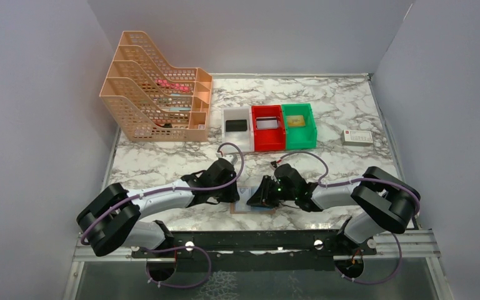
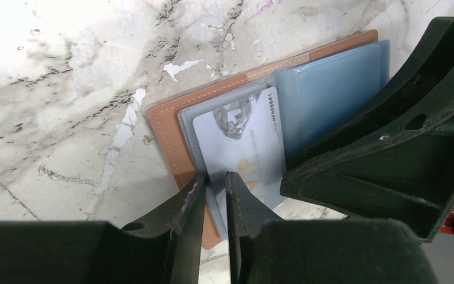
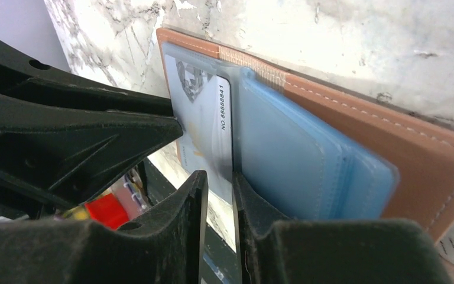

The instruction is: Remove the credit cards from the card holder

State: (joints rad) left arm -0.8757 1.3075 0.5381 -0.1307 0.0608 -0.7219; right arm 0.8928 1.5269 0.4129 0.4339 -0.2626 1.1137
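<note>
The card holder lies spread open near the table's front edge. It is tan leather with pale blue inner panels. A pale credit card with a printed number sticks partly out of one clear sleeve and also shows in the right wrist view. My left gripper is nearly closed on the sleeve's outer edge. My right gripper is nearly closed on the card's free edge beside the blue panel. In the top view both grippers meet over the holder and hide most of it.
A peach file rack stands at the back left. White, red and green bins sit in a row behind the holder. A flat black card lies in the white bin. A small white box is at the right.
</note>
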